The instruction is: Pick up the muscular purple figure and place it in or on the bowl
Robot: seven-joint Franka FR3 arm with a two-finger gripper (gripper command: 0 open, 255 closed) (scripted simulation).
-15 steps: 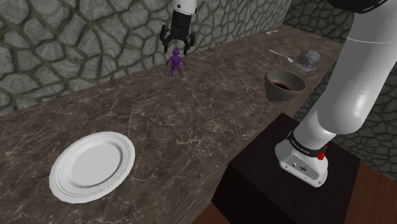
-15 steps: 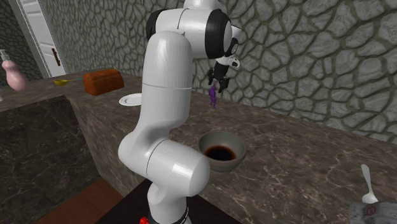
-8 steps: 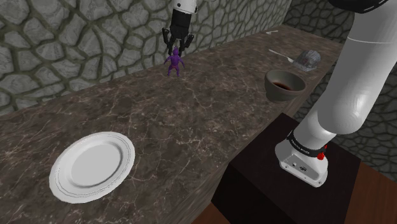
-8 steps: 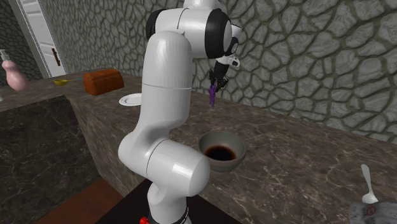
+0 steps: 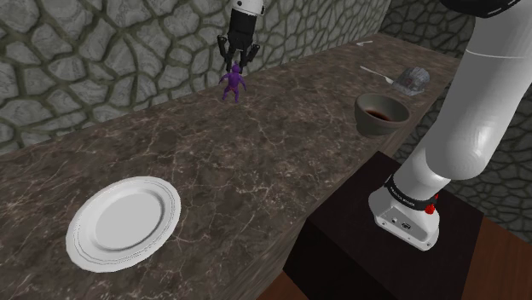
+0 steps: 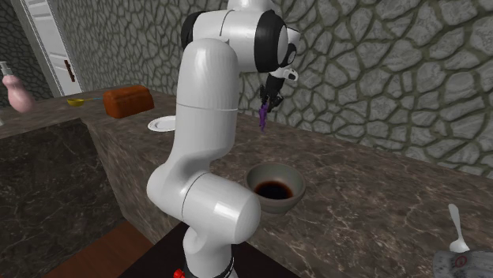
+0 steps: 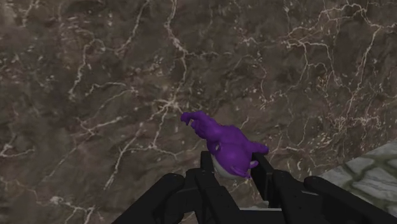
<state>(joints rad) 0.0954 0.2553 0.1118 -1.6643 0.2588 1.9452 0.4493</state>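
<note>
Gripper (image 5: 235, 64) is closed down on the purple figure (image 5: 232, 83), fingers (image 7: 207, 175) pinching its upper body with the legs hanging below the tips. Figure is over the far side of the counter (image 5: 256, 162) near the stone wall (image 5: 102, 51), with the bowl (image 5: 381, 115) well apart to the right.

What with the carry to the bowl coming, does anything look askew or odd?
Only the grasp: the purple figure is clasped at one end by the gripper, its body slanting off to one side of the fingers instead of hanging straight. The bowl and the plate sit level on the counter.
</note>
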